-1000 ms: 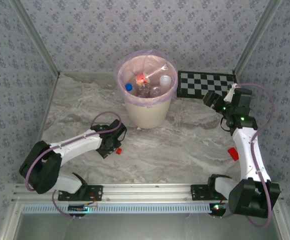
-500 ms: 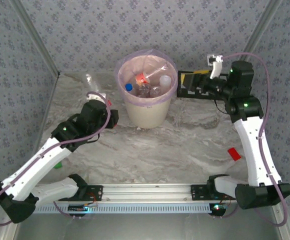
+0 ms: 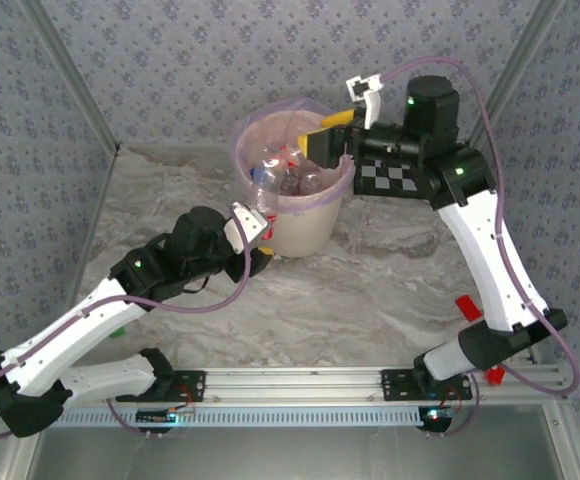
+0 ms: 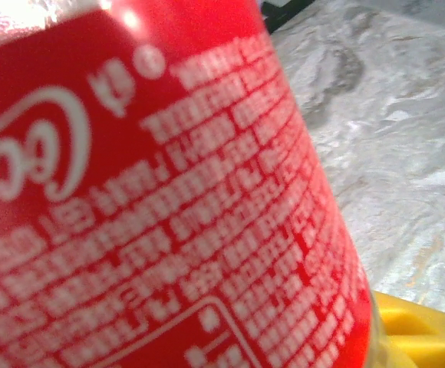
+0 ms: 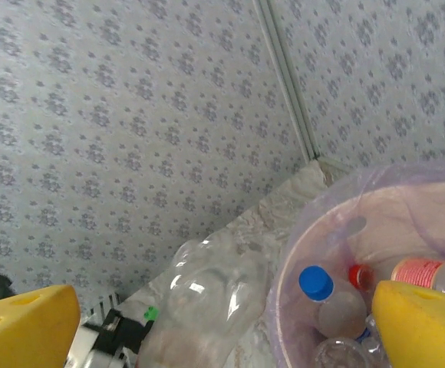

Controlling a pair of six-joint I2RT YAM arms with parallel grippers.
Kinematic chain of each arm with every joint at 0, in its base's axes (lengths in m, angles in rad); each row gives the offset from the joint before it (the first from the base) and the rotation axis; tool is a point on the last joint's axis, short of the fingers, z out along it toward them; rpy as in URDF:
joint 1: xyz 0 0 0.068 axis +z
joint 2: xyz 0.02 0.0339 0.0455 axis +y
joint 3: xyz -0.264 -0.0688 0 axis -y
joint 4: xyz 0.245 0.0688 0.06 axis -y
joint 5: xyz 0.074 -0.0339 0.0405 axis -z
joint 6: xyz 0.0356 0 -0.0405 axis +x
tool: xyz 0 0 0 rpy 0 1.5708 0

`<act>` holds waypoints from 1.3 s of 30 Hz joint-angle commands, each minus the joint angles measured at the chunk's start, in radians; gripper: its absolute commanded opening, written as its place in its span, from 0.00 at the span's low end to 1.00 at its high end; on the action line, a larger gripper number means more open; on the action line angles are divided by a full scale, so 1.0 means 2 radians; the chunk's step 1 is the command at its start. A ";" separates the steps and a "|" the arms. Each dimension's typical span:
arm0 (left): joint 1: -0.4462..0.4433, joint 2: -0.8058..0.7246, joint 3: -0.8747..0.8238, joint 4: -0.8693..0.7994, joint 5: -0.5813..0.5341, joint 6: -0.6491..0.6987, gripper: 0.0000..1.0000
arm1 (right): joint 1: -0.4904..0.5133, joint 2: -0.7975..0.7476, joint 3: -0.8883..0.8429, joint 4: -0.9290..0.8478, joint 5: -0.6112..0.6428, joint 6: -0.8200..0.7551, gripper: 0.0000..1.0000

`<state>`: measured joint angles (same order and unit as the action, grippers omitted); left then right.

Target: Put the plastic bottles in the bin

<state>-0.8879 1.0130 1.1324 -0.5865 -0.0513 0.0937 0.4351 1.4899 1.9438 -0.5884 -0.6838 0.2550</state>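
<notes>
From above, you see one bin (image 3: pixel 300 225) at the back of the counter (image 3: pixel 370 290), and two arms point at it. Your left hand (image 3: pixel 255 225) grips one clear bottle (image 3: pixel 269 176), up at the bin's left rim. Your right hand (image 3: pixel 328 135) hangs over the bin's right rim with its yellow fingers wide apart, holding nothing. A few more bottles (image 3: pixel 313 182) lie in the bin, too jumbled to count. The right arm hides part of one checkerboard (image 3: pixel 402 178). One small red thing (image 3: pixel 467 307) lies on the counter on the right.

In the left wrist view, the one red label (image 4: pixel 153 215) of the clear bottle is right up against the lens. One yellow finger (image 4: pixel 418 337) sits beside it.

In the right wrist view, the right hand's two yellow fingers (image 5: pixel 23 326) sit far apart. Between them you see the clear bottle (image 5: pixel 207 299), just outside the bin's rim. Inside the bin are one blue cap (image 5: pixel 314 282) and one red cap (image 5: pixel 358 274).
</notes>
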 commanded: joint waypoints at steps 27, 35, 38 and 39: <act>-0.004 0.031 0.062 0.055 -0.072 -0.031 0.99 | -0.030 -0.018 -0.040 0.084 0.031 0.082 0.28; 0.055 0.013 0.052 0.080 -0.116 -0.165 0.99 | -0.150 -0.106 -0.187 0.324 0.127 0.206 0.25; 0.158 0.019 0.047 0.073 -0.081 -0.279 0.99 | -0.141 -0.114 -0.242 0.367 0.182 0.199 0.25; 0.186 0.023 0.043 0.083 -0.058 -0.310 0.99 | -0.132 -0.112 -0.258 0.382 0.196 0.191 0.24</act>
<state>-0.6327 1.0641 1.2224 -0.4648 -0.2092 -0.2710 0.1417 1.2560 1.5002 0.0059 -0.4149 0.6067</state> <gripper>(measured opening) 0.989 0.512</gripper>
